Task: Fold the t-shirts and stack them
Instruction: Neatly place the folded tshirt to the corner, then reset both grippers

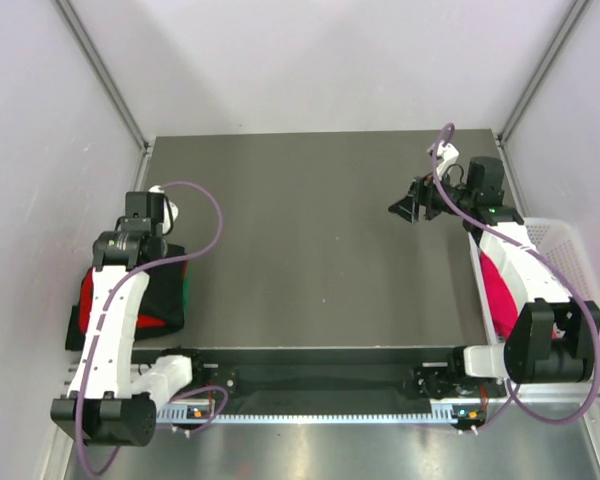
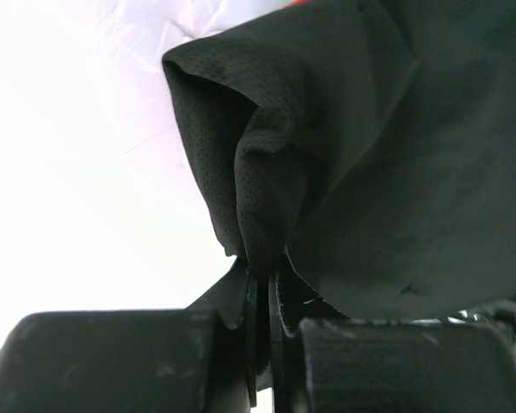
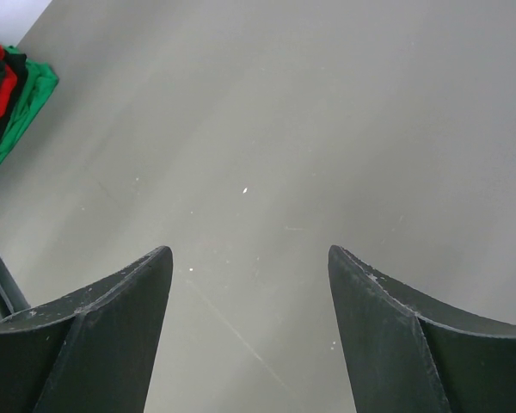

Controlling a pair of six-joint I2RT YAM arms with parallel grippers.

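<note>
A fold of the black t-shirt [image 2: 387, 172] is pinched in the left gripper [image 2: 262, 277] at the left edge of the tabletop [image 1: 310, 250], best lifted slowly and spread flat, while the right gripper [image 3: 248, 254] is held wide and empty

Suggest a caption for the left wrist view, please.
Left claw shut on a pinched fold of the black shirt.

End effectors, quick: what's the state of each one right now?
Left end effector: closed on the black shirt.
Right end effector: open, holding nothing.
</note>
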